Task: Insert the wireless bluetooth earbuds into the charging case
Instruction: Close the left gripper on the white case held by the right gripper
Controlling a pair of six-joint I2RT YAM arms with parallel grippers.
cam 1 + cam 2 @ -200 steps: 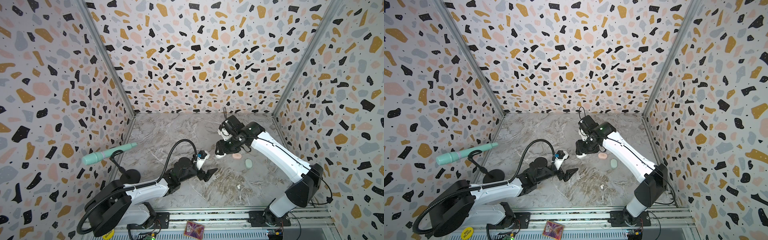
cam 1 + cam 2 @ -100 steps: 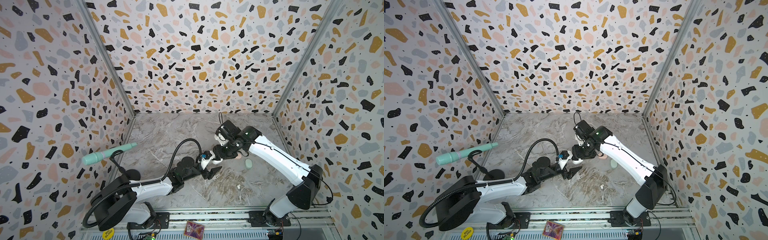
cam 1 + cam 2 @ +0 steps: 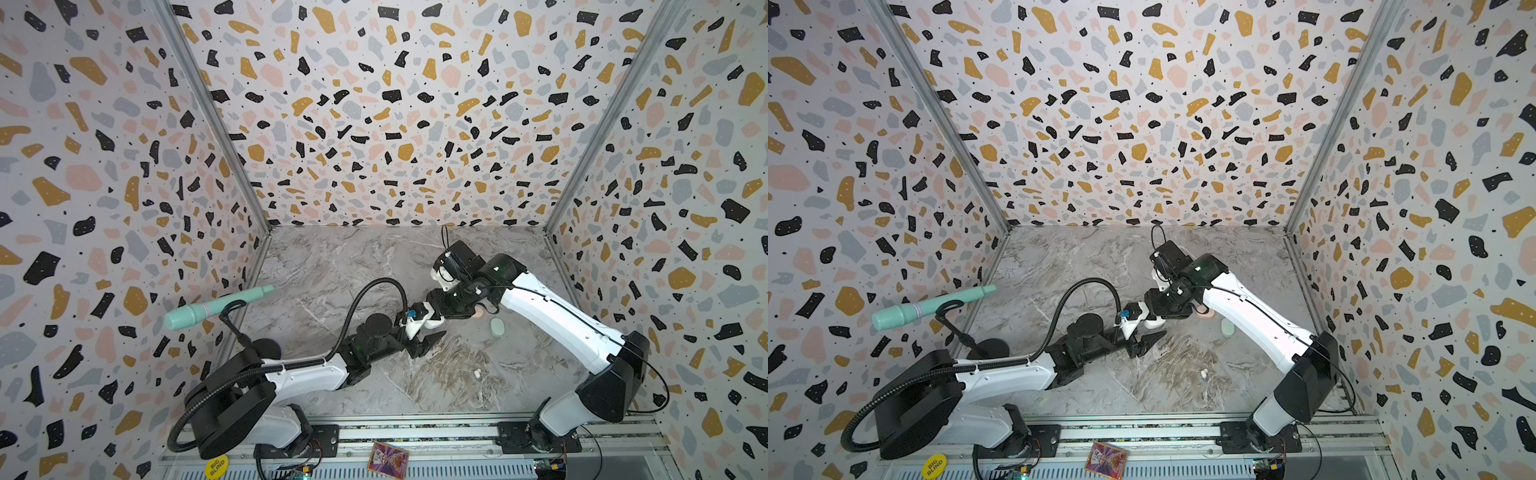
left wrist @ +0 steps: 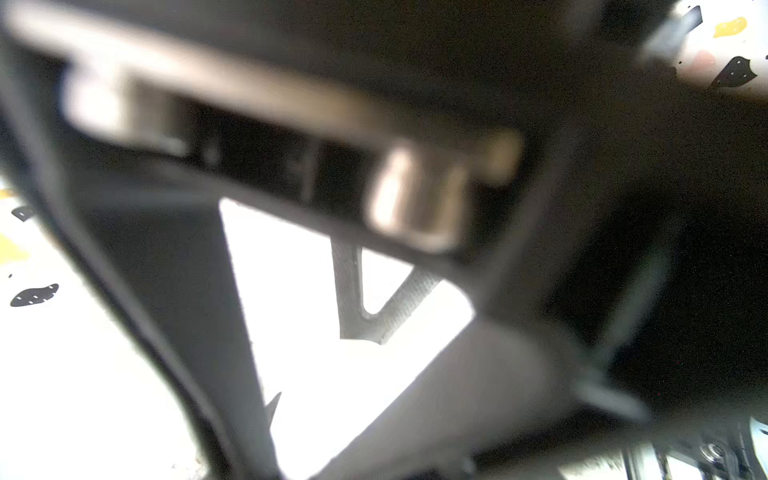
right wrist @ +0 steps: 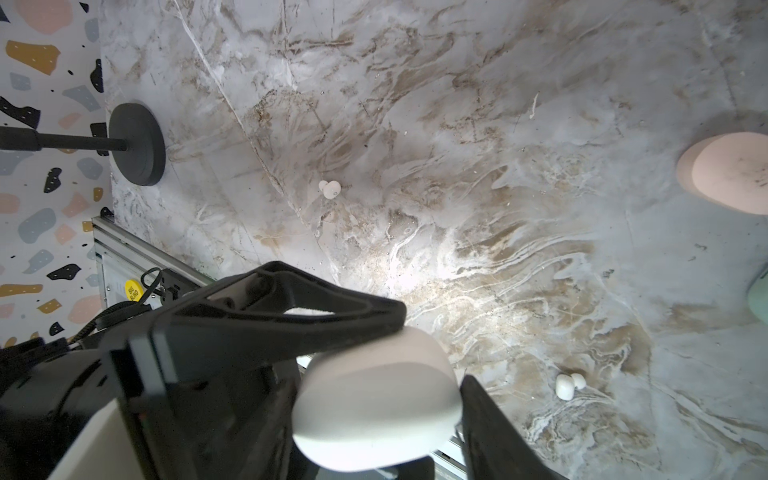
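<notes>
Two arms meet just right of centre above the marbled worktop (image 3: pixel 332 266). Within the past second the left arm (image 3: pixel 303 374) has reached up and to the right while the right arm (image 3: pixel 552 316) has moved across toward it, bringing the left end effector (image 3: pixel 424 332) up against the right end effector (image 3: pixel 436 309). The right end effector grips the white charging case (image 5: pixel 374 399), its lid shut, in the lower middle of the right wrist view. The left end effector is partly open and has not closed on anything, though its own camera shows only blur. The pink case (image 3: pixel 479 314), now half hidden behind the right wrist, and the mint case (image 3: pixel 497 326) lie side by side further right. One white earbud (image 3: pixel 477 372) lies loose on the worktop below them, and a second white earbud (image 5: pixel 329 189) lies well apart from it. Neither is in a case yet. The meeting looks like a handover, or a two-handed attempt to open the lid.
</notes>
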